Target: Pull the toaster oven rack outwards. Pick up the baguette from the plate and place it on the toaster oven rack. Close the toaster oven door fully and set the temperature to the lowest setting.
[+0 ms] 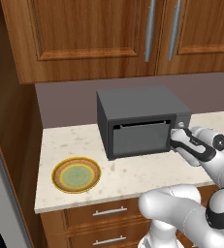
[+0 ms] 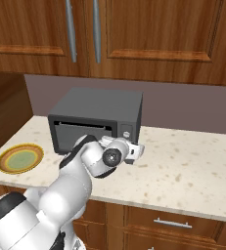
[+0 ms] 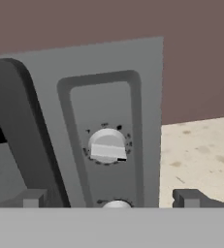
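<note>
I see the plate [image 1: 76, 175] bare on the counter; the toaster oven door [image 1: 141, 137] hides the cavity. My gripper [image 3: 109, 198] stands spread before the knob [image 3: 107, 146].

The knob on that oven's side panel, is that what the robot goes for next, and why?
Probably yes: ease the open gripper forward and close on a knob. The plate is empty, the toaster oven door looks nearly shut, and the fingertips straddle the control panel, touching nothing.

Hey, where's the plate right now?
The plate sits on the counter's left end, left of the toaster oven and slightly nearer the front edge, in both base views.
</note>
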